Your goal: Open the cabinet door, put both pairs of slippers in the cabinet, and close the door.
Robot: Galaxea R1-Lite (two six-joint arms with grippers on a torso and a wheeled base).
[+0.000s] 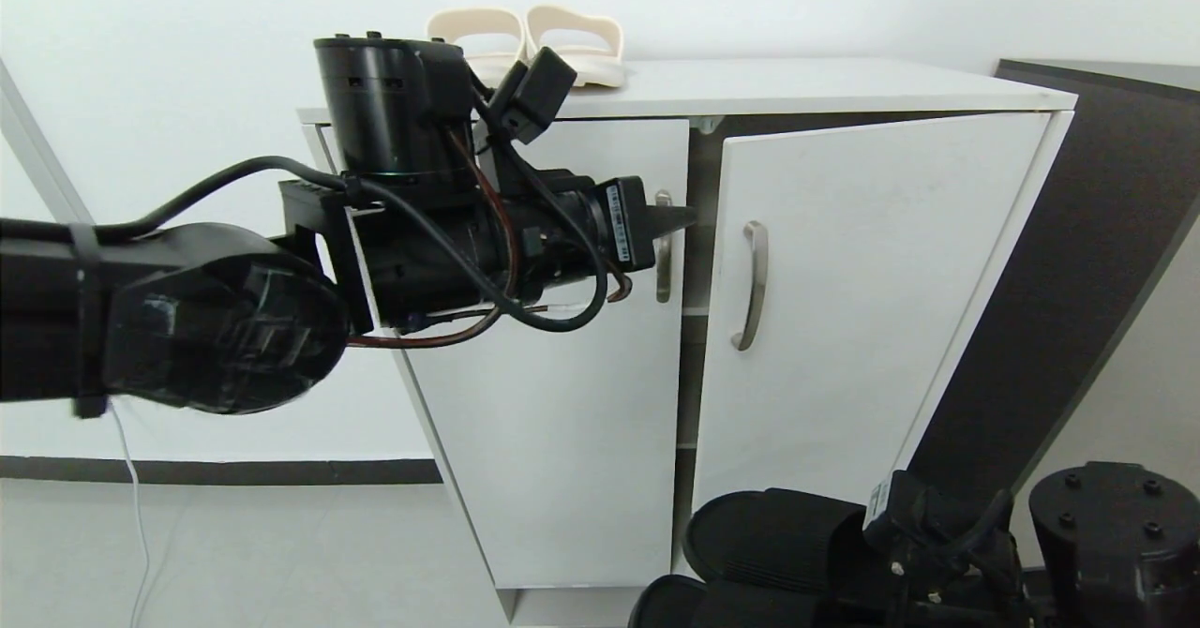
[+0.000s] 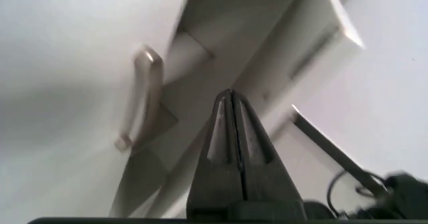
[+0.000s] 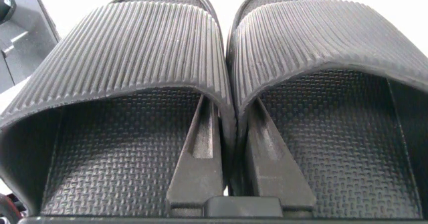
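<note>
Head view: left gripper (image 1: 687, 220) at the gap (image 1: 698, 366) beside the right door (image 1: 844, 328).

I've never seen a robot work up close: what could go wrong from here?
1. The left gripper is shut, and its tip lies beside the left door handle, not around it. It might slip off without moving a door.
2. The right gripper pinches the black slippers only by their inner walls, so one could drop out.

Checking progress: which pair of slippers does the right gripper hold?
The black ribbed rubber slippers, their adjoining inner walls pinched by the right gripper; the cream slide slippers sit on the white cabinet top.
</note>
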